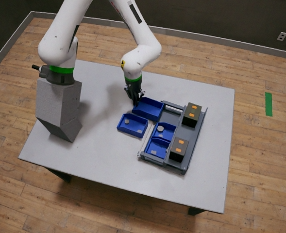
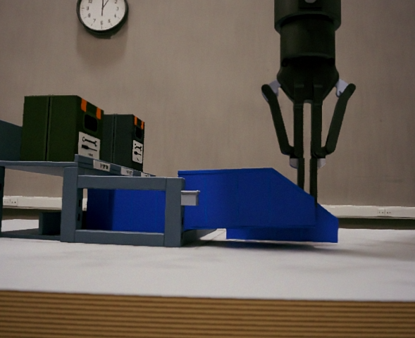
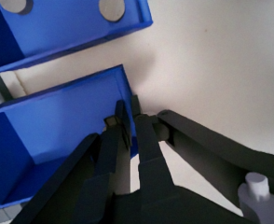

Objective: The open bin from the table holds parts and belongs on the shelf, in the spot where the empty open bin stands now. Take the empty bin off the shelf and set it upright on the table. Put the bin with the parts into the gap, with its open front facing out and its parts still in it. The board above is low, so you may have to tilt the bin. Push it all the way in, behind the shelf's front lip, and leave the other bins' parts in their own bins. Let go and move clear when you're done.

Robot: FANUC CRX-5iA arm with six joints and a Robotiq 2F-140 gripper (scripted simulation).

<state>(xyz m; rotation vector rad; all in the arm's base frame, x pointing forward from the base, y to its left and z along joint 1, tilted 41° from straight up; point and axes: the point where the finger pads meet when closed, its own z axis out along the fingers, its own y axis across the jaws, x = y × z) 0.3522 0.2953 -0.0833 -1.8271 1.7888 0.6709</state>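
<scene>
My gripper (image 1: 136, 102) (image 2: 306, 194) (image 3: 130, 107) is shut on the low front wall of the empty blue bin (image 1: 148, 108) (image 2: 244, 196) (image 3: 58, 119). This bin is upright and nearly level, a little above the table. Most of it is out in front of the shelf (image 1: 193, 136) (image 2: 69, 207), with its rear end close to the front lip (image 2: 189, 198). The gap (image 1: 172, 115) behind it shows bare shelf floor. The bin with parts (image 1: 130, 128) (image 2: 327, 227) (image 3: 72, 30) stands on the table beside it, with two round grey parts visible inside.
Two blue bins (image 1: 168, 128) (image 1: 158, 147) with grey parts stand in the shelf beside the gap. Two dark boxes (image 1: 191, 115) (image 1: 178, 149) with orange marks stand on the low upper board. The robot's base pedestal (image 1: 59, 108) is at the table's left.
</scene>
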